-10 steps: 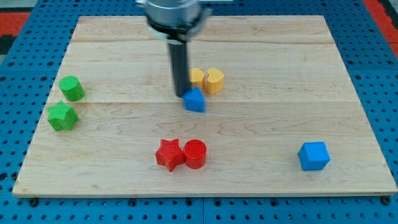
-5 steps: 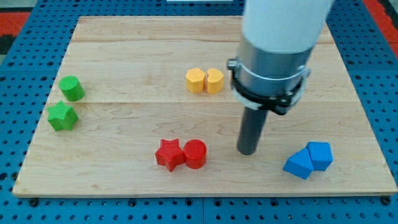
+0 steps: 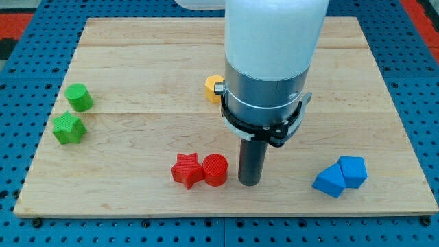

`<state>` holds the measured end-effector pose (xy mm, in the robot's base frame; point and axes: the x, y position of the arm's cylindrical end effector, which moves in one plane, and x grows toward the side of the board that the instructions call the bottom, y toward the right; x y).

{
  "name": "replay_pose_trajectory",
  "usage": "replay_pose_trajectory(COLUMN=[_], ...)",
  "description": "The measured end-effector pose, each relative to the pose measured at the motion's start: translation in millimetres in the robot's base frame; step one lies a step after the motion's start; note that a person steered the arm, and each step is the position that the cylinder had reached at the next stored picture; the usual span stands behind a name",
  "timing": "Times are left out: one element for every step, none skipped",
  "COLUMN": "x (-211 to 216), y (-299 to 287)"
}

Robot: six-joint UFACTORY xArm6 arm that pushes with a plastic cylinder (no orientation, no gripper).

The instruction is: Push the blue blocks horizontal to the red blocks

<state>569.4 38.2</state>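
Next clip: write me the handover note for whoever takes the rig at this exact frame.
My tip is on the board just to the view's right of the red cylinder, which touches the red star.
The two blue blocks sit together near the view's bottom right, roughly level with the reds.
Done: blues look about in line horizontally with the reds.
Left: check the alignment; a gap remains between the pairs if they should sit closer.
Green blocks at the view's left and an orange block partly hidden behind the arm are not involved.
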Motion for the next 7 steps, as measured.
replay_pose_trajectory(x=[0,3,10,8,-20,-57,-74], y=[0,1,-1,-2,-7,-22,-58])
